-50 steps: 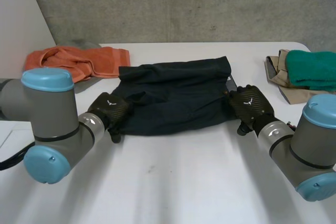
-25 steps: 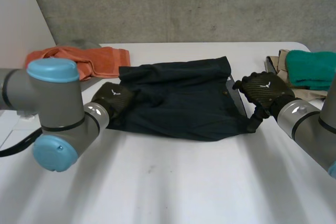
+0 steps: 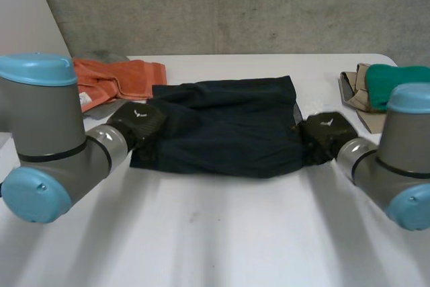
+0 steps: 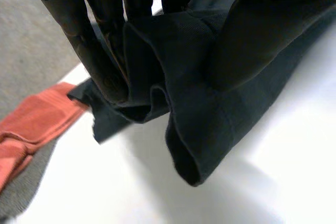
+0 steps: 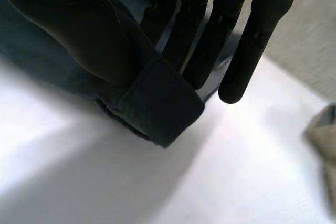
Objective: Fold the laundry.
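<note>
A dark navy garment lies spread across the middle of the white table. My left hand is at its near left corner; in the left wrist view the fingers and thumb pinch a fold of the dark cloth, which hangs from the grip just above the table. My right hand is at the near right corner. There the thumb and fingers press a hemmed corner of the garment between them.
An orange towel lies bunched at the far left, over a grey cloth, and shows beyond my left hand as the orange towel. A green cloth sits on a beige garment at the far right. The grey wall runs behind the table.
Both hands have closed on the garment's near corners. The right hand came down and in after drawing its corner outward, and the garment now lies wider and flatter.
</note>
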Controlling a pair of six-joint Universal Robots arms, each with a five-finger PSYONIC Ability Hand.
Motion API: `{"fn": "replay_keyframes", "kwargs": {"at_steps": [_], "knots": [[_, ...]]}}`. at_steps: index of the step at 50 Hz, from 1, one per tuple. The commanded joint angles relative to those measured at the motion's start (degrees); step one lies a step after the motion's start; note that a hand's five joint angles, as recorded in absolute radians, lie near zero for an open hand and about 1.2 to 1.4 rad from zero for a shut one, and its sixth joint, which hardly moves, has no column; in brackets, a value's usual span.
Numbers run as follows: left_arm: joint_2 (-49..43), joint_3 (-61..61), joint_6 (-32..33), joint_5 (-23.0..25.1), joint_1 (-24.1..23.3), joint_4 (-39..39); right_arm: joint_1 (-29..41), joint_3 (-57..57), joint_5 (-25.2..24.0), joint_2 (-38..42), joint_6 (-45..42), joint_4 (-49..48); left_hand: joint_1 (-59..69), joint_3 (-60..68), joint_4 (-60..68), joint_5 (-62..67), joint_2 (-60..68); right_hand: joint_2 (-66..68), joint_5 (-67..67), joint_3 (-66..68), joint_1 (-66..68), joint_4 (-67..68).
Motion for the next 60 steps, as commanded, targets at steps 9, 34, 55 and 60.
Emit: {"fn": "replay_keyframes", "kwargs": {"at_steps": [9,34,55,60], "knots": [[19.46,-9.48,7.85,10.46,-0.53,-30.39,-3.48,8.1,-6.85,-26.7,-27.57,35.48,13.59,12.02,11.39,13.36,11.53,12.35,12.7,12.26,16.41,11.75],[-4.69,38.47,9.9,4.67,3.07,-8.1,2.32,-27.2,6.23,-0.87,-9.57,8.35,13.59,12.02,11.39,13.36,11.53,12.35,12.7,12.26,16.41,11.75],[-8.03,44.94,-17.71,4.84,5.45,22.93,7.25,-41.82,10.29,5.63,-1.48,-26.31,13.59,12.02,11.39,13.36,11.53,12.35,12.7,12.26,16.41,11.75],[-9.26,35.88,-15.69,5.99,5.8,23.73,6.72,-37.25,10.38,7.66,-1.74,-22.35,13.59,12.02,11.39,13.36,11.53,12.35,12.7,12.26,16.41,11.75]]}}
